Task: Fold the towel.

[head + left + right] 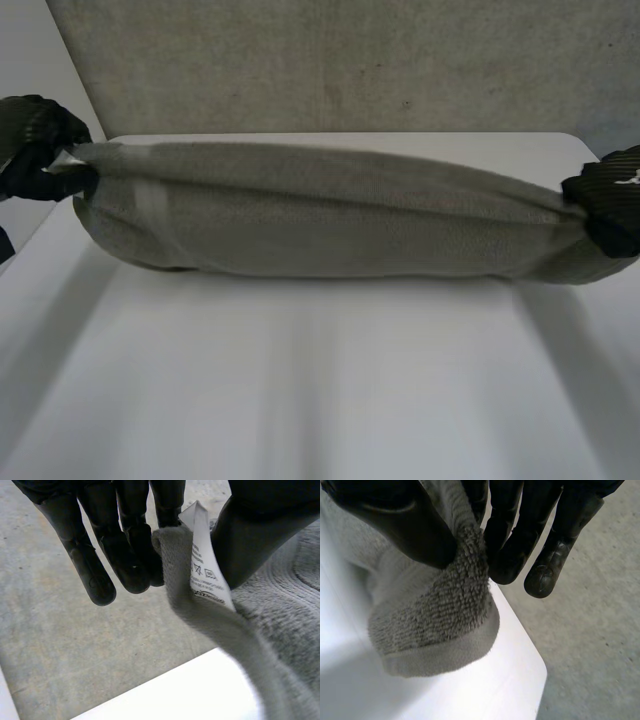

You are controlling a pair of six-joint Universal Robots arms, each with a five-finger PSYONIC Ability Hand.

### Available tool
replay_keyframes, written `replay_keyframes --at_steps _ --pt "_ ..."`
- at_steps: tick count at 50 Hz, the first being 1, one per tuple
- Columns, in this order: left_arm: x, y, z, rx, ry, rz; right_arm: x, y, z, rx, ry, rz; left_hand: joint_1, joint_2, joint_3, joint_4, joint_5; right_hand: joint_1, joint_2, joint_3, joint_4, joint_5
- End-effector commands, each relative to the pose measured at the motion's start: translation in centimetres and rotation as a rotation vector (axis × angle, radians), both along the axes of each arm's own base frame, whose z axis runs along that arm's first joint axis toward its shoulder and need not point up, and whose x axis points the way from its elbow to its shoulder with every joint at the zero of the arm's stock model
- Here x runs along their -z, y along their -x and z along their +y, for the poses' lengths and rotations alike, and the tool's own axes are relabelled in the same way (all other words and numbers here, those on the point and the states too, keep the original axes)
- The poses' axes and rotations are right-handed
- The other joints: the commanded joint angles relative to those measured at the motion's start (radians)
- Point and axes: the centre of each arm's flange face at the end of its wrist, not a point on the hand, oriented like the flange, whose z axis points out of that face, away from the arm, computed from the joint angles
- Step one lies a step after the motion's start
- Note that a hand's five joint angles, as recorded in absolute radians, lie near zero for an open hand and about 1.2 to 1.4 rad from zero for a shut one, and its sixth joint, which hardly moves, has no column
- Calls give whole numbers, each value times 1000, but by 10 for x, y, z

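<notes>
Head view: towel (330, 225) stretched across the far surface (320, 380). Left hand (35, 150) and right hand (610, 200) fingers pinch opposite corners (label (205, 565) at left). Probably mid-fold; next, lay the held edge down evenly.

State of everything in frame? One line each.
towel: stretched between both hands, top edge lifted, lower part sagging to the table
label: sticking up at the towel corner beside the left thumb
left hand: shut, pinching one end corner
right hand: shut, pinching the other end corner
</notes>
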Motion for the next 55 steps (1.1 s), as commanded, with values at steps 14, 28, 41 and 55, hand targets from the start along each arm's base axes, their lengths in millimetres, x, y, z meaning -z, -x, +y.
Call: replay_keyframes --at_steps 14,28,41,55 --pt "-39 47 -80 -18 154 77 -69 -78 -64 -114 280 -119 92 55 50 32 105 66 51 41 59 48" --pt "-141 54 -81 -30 369 274 -145 -85 -78 -128 438 -513 92 55 50 32 105 66 51 41 59 48" --pt "33 14 -85 6 -31 184 31 -86 -51 -265 14 -200 92 55 50 32 105 66 51 41 59 48" --pt "79 -9 -30 131 -171 152 59 -41 -11 -221 -68 -16 92 55 50 32 105 66 51 41 59 48"
